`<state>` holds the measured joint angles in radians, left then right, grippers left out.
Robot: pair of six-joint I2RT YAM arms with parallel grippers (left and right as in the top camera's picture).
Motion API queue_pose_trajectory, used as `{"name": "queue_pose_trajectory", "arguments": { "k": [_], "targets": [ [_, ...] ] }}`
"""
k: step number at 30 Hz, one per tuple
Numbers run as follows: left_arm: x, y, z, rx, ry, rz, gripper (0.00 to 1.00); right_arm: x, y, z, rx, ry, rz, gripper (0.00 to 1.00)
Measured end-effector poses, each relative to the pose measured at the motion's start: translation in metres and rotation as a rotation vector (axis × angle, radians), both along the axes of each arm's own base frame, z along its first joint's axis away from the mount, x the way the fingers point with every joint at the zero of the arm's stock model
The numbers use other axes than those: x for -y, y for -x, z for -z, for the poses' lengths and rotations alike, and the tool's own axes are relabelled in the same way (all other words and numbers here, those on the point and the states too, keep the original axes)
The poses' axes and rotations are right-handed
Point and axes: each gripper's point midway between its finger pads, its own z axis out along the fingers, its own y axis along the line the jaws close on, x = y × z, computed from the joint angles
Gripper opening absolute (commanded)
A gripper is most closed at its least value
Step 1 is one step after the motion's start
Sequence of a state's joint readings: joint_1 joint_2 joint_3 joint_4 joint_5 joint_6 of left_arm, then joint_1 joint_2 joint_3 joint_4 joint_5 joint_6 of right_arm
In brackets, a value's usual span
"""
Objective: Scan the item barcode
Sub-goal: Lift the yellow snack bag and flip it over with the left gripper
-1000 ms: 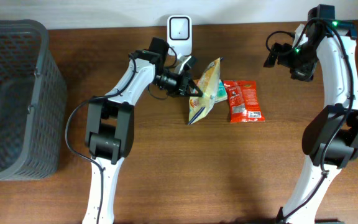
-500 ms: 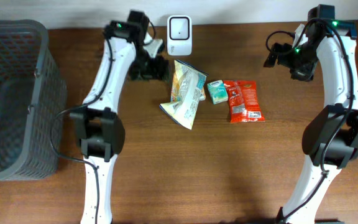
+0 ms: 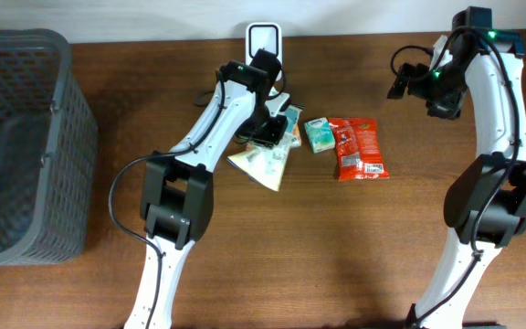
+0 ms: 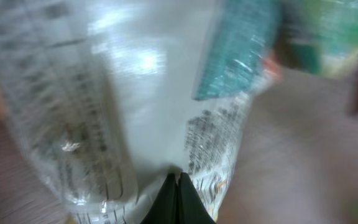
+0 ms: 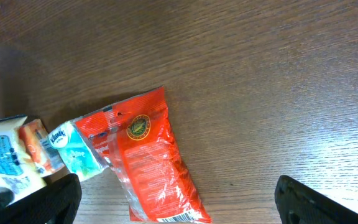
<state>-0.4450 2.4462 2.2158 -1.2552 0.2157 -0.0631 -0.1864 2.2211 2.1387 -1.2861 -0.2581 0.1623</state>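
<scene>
Snack bag (image 3: pixel 261 163): lying on the table (image 3: pixel 382 256) just in front of the scanner (image 3: pixel 264 38), under the left gripper (image 4: pixel 178 199), fingers pressed together at its crinkled edge; any hold on the film impossible to judge. Right gripper (image 3: pixel 405 82) spread wide, well apart, holding nothing. Could slip free on lifting given so thin a pinch, or crumple and hide the barcode from the scanner.

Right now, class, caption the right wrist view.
Red packet against a small tissue pack on a wooden table.

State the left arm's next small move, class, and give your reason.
Probably draw the snack bag to the left, away from the scanner, and lay it down. The left gripper is shut, seemingly pinching the bag's edge, and the bag lies low, just in front of the scanner.
</scene>
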Motion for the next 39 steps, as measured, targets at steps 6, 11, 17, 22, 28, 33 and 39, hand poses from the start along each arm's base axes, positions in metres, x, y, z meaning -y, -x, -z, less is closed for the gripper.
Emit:
{"name": "queue_pose_trajectory", "arguments": {
  "k": [6, 11, 17, 22, 28, 33, 39],
  "targets": [
    [-0.063, -0.028, 0.004, 0.073, -0.208, -0.222, 0.0, 0.0, 0.0, 0.0, 0.0, 0.0, -0.001, 0.99],
    [-0.073, -0.036, -0.014, 0.111, -0.209, -0.287, 0.0, 0.0, 0.0, 0.0, 0.0, 0.0, -0.001, 0.99],
    [-0.041, -0.065, -0.062, 0.256, -0.007, -0.299, 0.0, 0.0, 0.0, 0.0, 0.0, 0.0, -0.001, 0.99],
    [-0.056, -0.086, -0.029, 0.302, -0.117, -0.367, 0.0, 0.0, 0.0, 0.0, 0.0, 0.0, 0.0, 0.99],
    [-0.087, -0.068, 0.014, 0.214, -0.313, -0.374, 0.0, 0.0, 0.0, 0.0, 0.0, 0.0, -0.001, 0.99],
    [-0.161, -0.069, -0.023, 0.241, -0.534, -0.514, 0.0, 0.0, 0.0, 0.0, 0.0, 0.0, 0.0, 0.99],
    [-0.163, -0.043, -0.062, 0.173, -0.48, -0.533, 0.0, 0.0, 0.0, 0.0, 0.0, 0.0, -0.001, 0.99]
  ]
}}
